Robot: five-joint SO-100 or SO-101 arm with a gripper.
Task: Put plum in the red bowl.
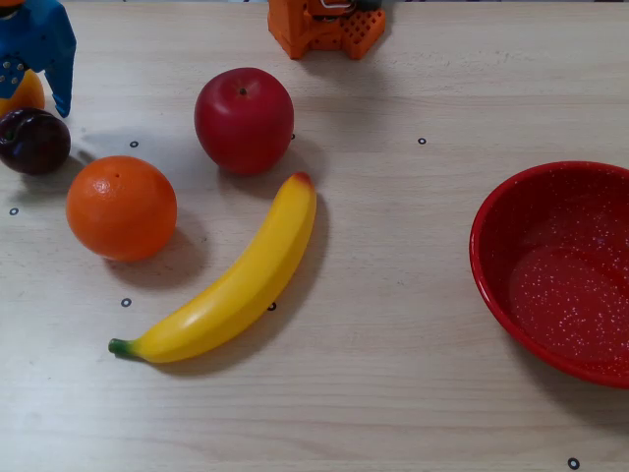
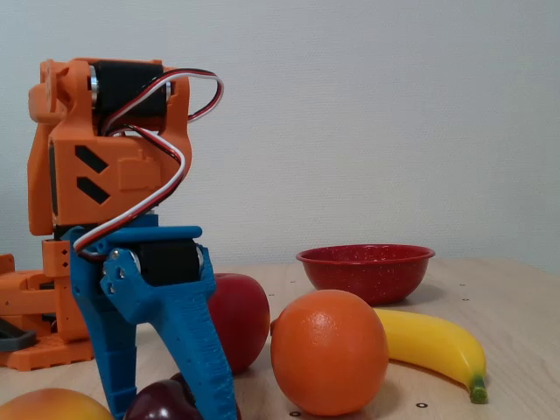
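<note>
Two blue jaws [image 2: 166,385] straddle the plum [image 2: 162,404].

Bright even light, soft shadows beneath the fruit, both views sharp.

In the overhead view the plum [image 1: 33,141] lies at the far left under the gripper [image 1: 39,93], the orange [image 1: 121,207] just right of it, the apple [image 1: 244,120] and banana [image 1: 231,277] further right, and the bowl [image 1: 491,261] well apart at the right edge.
</note>
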